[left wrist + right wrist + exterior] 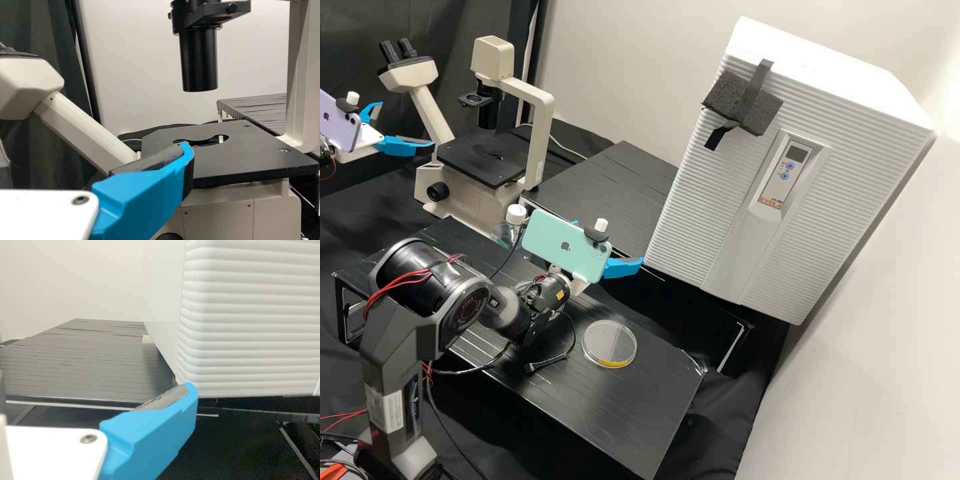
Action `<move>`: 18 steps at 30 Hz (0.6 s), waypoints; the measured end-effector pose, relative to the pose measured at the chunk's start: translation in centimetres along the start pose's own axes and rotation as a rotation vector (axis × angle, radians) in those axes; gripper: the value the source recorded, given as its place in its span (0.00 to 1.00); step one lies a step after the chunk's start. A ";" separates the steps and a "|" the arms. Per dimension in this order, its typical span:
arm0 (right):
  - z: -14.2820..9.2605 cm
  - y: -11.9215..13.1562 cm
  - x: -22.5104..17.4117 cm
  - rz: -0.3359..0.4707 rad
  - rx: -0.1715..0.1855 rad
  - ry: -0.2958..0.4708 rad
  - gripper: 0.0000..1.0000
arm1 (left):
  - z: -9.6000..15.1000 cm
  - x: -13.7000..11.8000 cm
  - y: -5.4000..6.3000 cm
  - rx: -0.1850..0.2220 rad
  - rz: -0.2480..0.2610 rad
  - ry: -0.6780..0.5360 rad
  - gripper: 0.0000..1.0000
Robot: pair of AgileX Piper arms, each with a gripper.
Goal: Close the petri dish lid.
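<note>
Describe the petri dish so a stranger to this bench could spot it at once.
Find the big white cabinet, then the black platform in the foreground. The petri dish lies on it: flat, round and clear with a yellow strip at one edge, unlike the upright, white-capped bottle.

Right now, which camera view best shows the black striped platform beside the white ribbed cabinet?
The right wrist view: the platform spreads broad and close there. The high view shows it farther off, between microscope and cabinet; the left wrist view, a part behind the microscope.

A lab, with a microscope (pixel 495 150) and petri dish (pixel 609 343).
</note>
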 end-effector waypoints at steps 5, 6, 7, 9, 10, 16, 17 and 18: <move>0.0 0.0 0.0 0.000 0.000 0.000 1.00 | 0.0 0.0 0.0 0.000 0.000 0.000 1.00; 0.0 0.0 0.0 0.000 0.000 0.000 1.00 | 0.0 0.0 0.0 0.000 0.000 0.000 1.00; 0.0 0.0 0.0 0.000 0.000 0.000 1.00 | 0.0 0.0 0.0 0.000 0.000 0.000 1.00; 0.0 0.0 -0.1 0.003 0.000 0.003 1.00 | 0.0 0.0 0.0 0.000 0.000 0.000 1.00; 0.1 0.0 -0.2 0.002 -0.001 -0.001 1.00 | 0.0 0.0 0.0 0.000 0.000 0.000 1.00; 1.6 1.5 -2.9 0.061 0.000 -0.051 1.00 | 0.0 0.0 0.0 0.000 0.000 0.000 1.00; 1.8 1.9 -3.4 0.085 0.003 -0.054 1.00 | 0.0 0.0 0.0 0.000 0.000 0.000 1.00; 2.0 2.3 -4.1 0.105 0.005 -0.057 1.00 | 0.0 0.0 0.0 0.000 0.000 0.000 1.00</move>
